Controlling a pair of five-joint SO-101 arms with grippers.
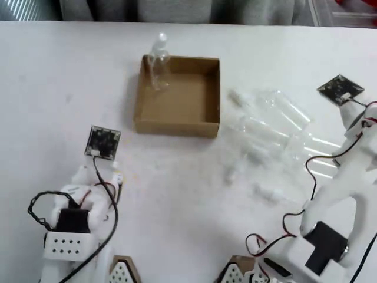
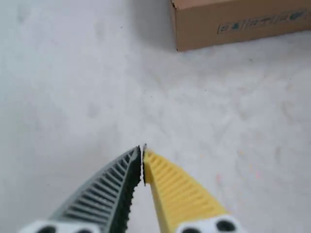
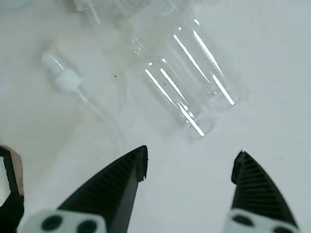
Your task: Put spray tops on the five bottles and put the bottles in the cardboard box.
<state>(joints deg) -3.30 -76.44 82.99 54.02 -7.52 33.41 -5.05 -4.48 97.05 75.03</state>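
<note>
The cardboard box (image 1: 177, 127) stands open in the middle of the table, and its corner (image 2: 233, 24) shows ahead of my left gripper. One clear bottle with a spray top (image 1: 158, 62) leans against the box's far wall near the left corner. Several clear bottles (image 1: 277, 127) lie in a loose heap right of the box, with white spray tops (image 1: 268, 193) scattered nearer the front. My left gripper (image 2: 142, 162) is shut and empty over bare table. My right gripper (image 3: 189, 170) is open just short of two lying bottles (image 3: 194, 82), with a spray top (image 3: 65, 77) beside them.
The table is white, with free room left of the box and along the far side. Both arm bases (image 1: 70, 230) and their cables sit at the front edge. A grey surface runs along the table's far edge.
</note>
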